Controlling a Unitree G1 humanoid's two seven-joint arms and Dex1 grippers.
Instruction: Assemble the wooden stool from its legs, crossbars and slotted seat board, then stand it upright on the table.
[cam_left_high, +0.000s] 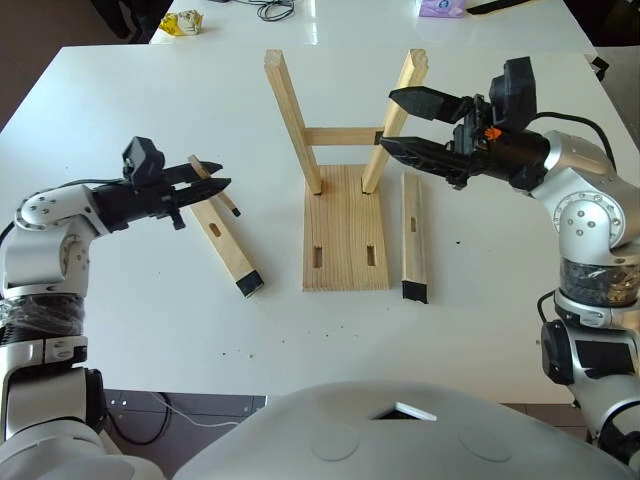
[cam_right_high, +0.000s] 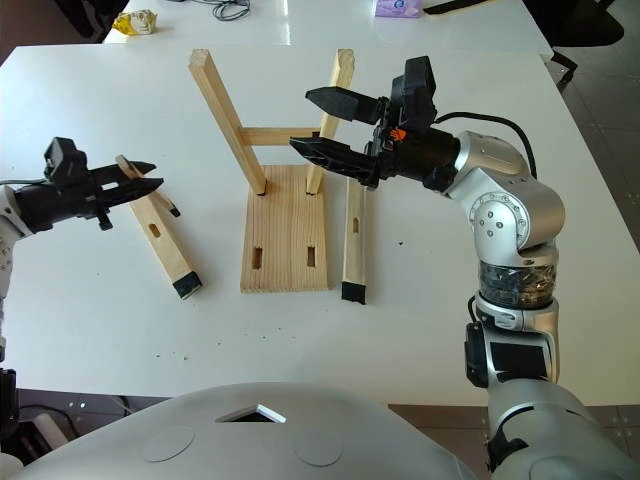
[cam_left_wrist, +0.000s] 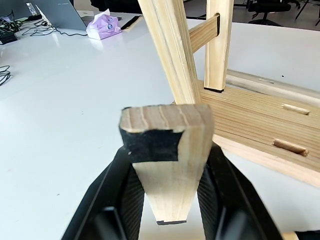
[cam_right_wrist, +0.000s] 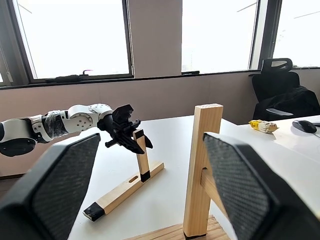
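Clad in rounded silver-grey shells along the right arm (cam_left_high: 590, 205) and the left arm (cam_left_high: 50, 215), turning matt black at the wrists. Ringed by a dark glossy band (cam_left_high: 597, 280) under the right elbow shell, and by black wrapping (cam_left_high: 40, 308) on the left. Tipped with a black right gripper (cam_left_high: 388, 120) and a black left gripper (cam_left_high: 212, 175), each with two long tapered fingers. Faced inside the right fingers with finely dotted black pads (cam_right_wrist: 50, 185). Topped with a boxy black camera (cam_left_high: 518, 88) at the right wrist. Marked with a small orange spot (cam_left_high: 491, 131) near the finger base. Looped by a thin black cable (cam_left_high: 570, 120) from wrist to shell.
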